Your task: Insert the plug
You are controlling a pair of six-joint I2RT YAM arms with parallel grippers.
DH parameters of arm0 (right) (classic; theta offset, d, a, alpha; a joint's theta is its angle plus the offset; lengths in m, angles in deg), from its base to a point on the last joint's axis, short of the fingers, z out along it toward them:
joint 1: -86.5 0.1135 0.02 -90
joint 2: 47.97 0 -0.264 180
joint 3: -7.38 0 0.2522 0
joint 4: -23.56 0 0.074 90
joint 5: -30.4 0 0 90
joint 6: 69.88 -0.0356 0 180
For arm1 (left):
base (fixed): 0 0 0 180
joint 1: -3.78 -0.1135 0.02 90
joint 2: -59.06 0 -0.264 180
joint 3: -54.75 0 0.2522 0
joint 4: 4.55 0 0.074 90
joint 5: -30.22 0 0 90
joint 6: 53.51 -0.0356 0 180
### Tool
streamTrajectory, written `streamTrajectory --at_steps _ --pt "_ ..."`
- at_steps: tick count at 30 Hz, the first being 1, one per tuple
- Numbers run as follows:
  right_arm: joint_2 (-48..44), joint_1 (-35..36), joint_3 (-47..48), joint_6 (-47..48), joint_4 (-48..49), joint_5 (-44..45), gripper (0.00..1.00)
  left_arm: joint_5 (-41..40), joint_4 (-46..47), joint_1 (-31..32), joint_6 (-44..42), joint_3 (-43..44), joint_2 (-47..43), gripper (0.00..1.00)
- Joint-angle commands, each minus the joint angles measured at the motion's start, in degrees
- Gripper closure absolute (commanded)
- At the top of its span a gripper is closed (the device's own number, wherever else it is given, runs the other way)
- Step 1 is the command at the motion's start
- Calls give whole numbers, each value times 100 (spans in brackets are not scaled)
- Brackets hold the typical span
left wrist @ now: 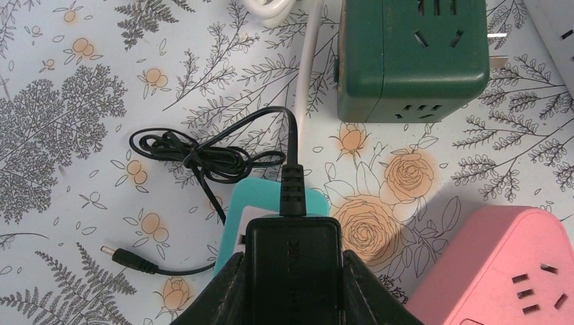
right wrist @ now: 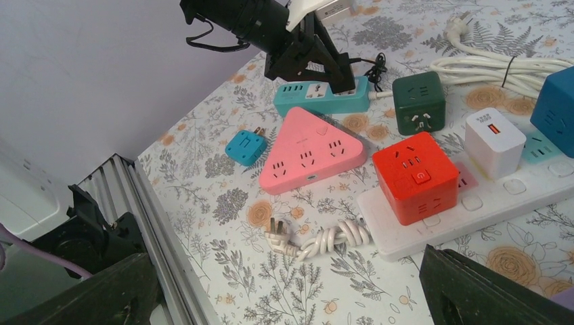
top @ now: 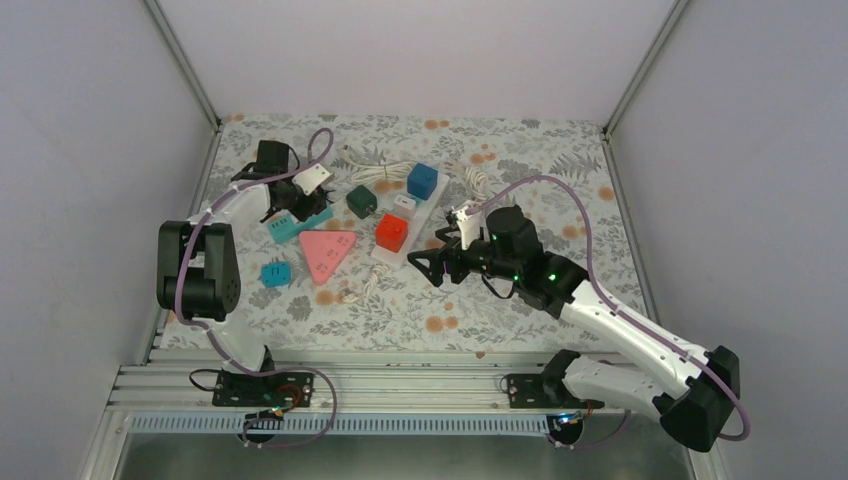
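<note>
My left gripper is shut on a black plug adapter and holds it on the right end of the teal power strip. Its thin black cord lies coiled on the cloth beyond. In the top view the left gripper is over the teal strip. In the right wrist view the gripper presses onto the strip. My right gripper is open and empty, hovering near the white strip's front end.
A pink triangular socket, small blue adapter, dark green cube, red cube, blue cube and white charger lie around. A coiled white cord with plug lies in front of the white strip.
</note>
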Motion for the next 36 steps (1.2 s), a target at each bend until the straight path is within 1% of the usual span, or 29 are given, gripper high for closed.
streamTrajectory --at_steps 1,7,9,13,16,20,25,28,30,32,34,36 --pt "46 -36 -36 -118 186 -15 0 -80 30 -121 -213 -176 85 95" --pt "61 -36 0 -86 131 1 0 561 -301 -182 -541 -87 334 95" --pt "35 -36 -5 -77 129 17 0 665 -357 -184 -623 -53 407 95" --pt "36 -36 -13 -67 138 25 0 325 -486 -180 -741 106 569 94" --pt "79 -36 9 -68 111 10 0 130 -582 -182 -1010 145 645 93" --pt "147 -36 153 -30 15 -46 0 217 -589 -200 -1536 67 694 93" --pt "327 -36 409 46 -148 -167 0 586 -803 -425 -1742 308 993 93" --pt "401 -36 508 52 -240 -269 0 392 -861 -476 -1673 622 1154 93" --pt "436 -36 520 84 -265 -398 0 661 -960 -474 -1727 735 1210 92" --pt "491 -36 537 113 -294 -396 0 746 -814 -465 -1688 591 1216 91" --pt "562 -36 568 126 -287 -326 0 570 -629 -458 -1542 430 1238 91" --pt "647 -36 617 122 -251 -333 0 179 -440 -421 -1319 280 1267 91"
